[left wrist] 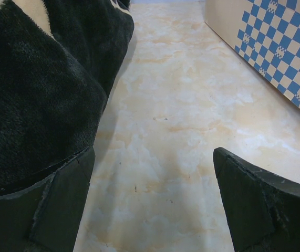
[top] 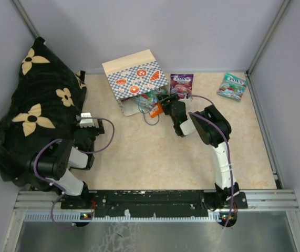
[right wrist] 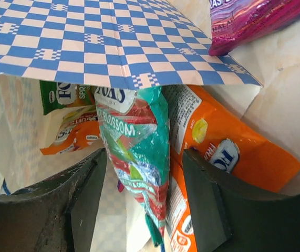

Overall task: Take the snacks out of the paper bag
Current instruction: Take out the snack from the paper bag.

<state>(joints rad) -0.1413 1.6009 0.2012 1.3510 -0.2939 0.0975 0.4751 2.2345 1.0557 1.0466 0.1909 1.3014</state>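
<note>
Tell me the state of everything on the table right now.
Bag, on its side, mouth open.
Teal pouch, sticking out of bag mouth.
Orange pouch, partly out of bag.
Purple pouch, out, on table.
Far-right pouch, out, on table.
Left hand, open, empty.
Right hand, open around teal pouch.

Lab test cell: grey panel walls [top: 139, 26], aluminium frame [top: 269, 35].

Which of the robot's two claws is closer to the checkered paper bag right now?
Right. The right gripper is at the paper bag's mouth, its fingers either side of a teal pouch; the left gripper sits apart, beside the black cloth.
</note>
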